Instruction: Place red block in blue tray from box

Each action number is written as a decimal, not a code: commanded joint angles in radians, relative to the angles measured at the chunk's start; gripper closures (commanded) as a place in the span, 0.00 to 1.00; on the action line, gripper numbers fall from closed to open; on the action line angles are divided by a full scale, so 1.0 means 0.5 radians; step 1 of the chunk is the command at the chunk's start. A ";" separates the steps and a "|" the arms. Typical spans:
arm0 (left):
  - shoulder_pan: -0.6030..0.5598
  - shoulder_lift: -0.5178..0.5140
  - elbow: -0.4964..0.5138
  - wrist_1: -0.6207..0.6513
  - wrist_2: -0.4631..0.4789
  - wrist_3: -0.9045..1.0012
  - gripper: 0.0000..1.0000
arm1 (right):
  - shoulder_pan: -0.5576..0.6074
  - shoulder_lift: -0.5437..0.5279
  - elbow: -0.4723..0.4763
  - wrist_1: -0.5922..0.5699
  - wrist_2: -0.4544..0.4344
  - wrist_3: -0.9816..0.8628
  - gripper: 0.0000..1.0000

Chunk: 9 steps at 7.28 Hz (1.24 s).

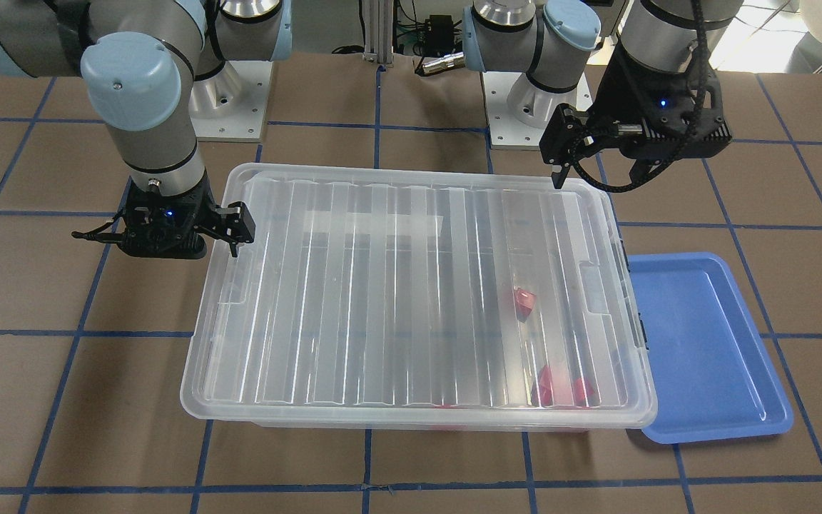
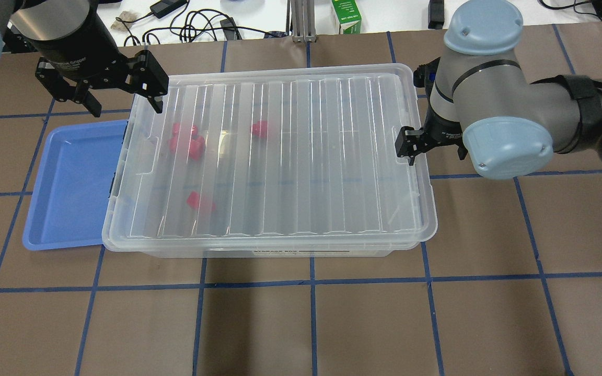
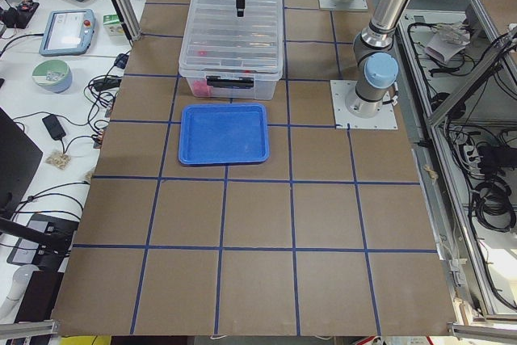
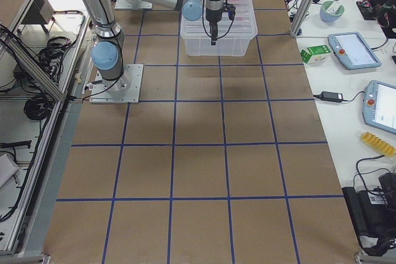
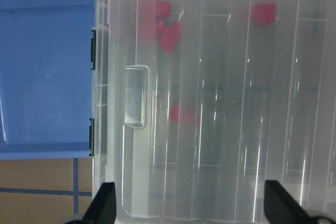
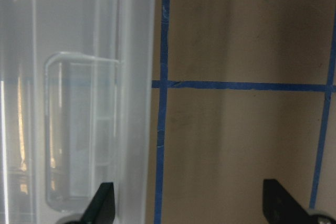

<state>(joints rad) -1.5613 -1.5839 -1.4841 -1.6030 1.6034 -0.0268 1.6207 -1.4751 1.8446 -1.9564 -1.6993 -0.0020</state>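
The box [image 2: 306,156] is a big clear bin with its ribbed lid on. Several red blocks [image 2: 188,141] lie inside near its left end, also seen in the front view [image 1: 524,303] and the left wrist view [image 5: 170,35]. The blue tray [image 2: 71,183] lies empty against the box's left end. My left gripper [image 2: 123,102] is open and empty above the box's far left corner; it also shows in its own wrist view [image 5: 191,208]. My right gripper [image 6: 191,211] is open and empty, straddling the box's right rim [image 6: 136,103].
The lid has a latch tab at each end [image 5: 135,96] [image 6: 79,129]. The brown table [image 2: 332,324] carries blue tape lines. Beyond its far edge lie cables and a green carton [image 2: 346,15]. Tablets lie on a side bench [image 4: 352,49].
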 commanded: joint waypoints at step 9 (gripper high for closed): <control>-0.007 0.005 -0.002 0.000 -0.001 -0.026 0.00 | -0.492 -0.020 0.002 0.038 -0.169 -0.285 0.00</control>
<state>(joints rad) -1.5646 -1.5832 -1.4849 -1.6030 1.6029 -0.0376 1.3847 -1.4842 1.8448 -1.9400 -1.7814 -0.1438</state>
